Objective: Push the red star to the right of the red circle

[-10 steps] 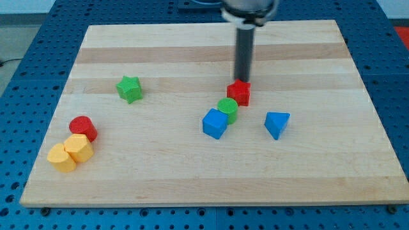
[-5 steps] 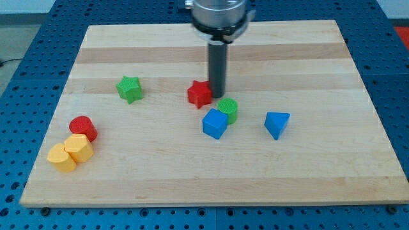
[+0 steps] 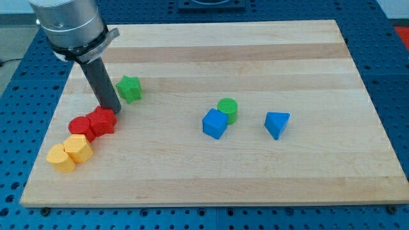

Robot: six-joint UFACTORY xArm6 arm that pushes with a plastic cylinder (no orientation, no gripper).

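The red star lies at the view's lower left, touching the right side of the red circle. My tip is just above and to the right of the red star, touching or nearly touching its upper right edge. The dark rod rises from there up and to the left to the arm's grey body at the view's top left.
A green star sits just right of the rod. Two yellow blocks lie below the red circle. A blue cube, green circle and blue triangle sit at the centre right. The wooden board has blue pegboard around it.
My tip has swept from the board's middle to the lower left, pushing the red star away from the green circle until it rests against the red circle's right side.
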